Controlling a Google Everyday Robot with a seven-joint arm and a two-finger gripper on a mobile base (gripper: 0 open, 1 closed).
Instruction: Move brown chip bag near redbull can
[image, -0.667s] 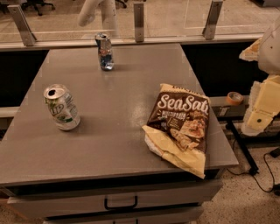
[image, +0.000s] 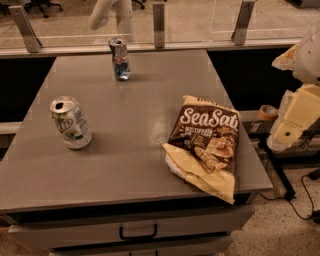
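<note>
The brown chip bag (image: 207, 142) lies flat at the table's front right, its "Sea Salt" lettering facing up and its pale lower corner reaching the front edge. The redbull can (image: 120, 59) stands upright at the far side, left of centre. My gripper (image: 111, 21) hangs at the right edge of the view, to the right of the bag. Its two white fingers (image: 98, 14) are spread apart and hold nothing.
A green-and-white 7UP can (image: 71, 123) stands tilted at the left of the grey table (image: 135, 165). A glass railing with metal posts (image: 158, 22) runs behind the table. Cream robot parts (image: 300, 112) stand off the table's right edge. A drawer handle (image: 138, 232) is below the front.
</note>
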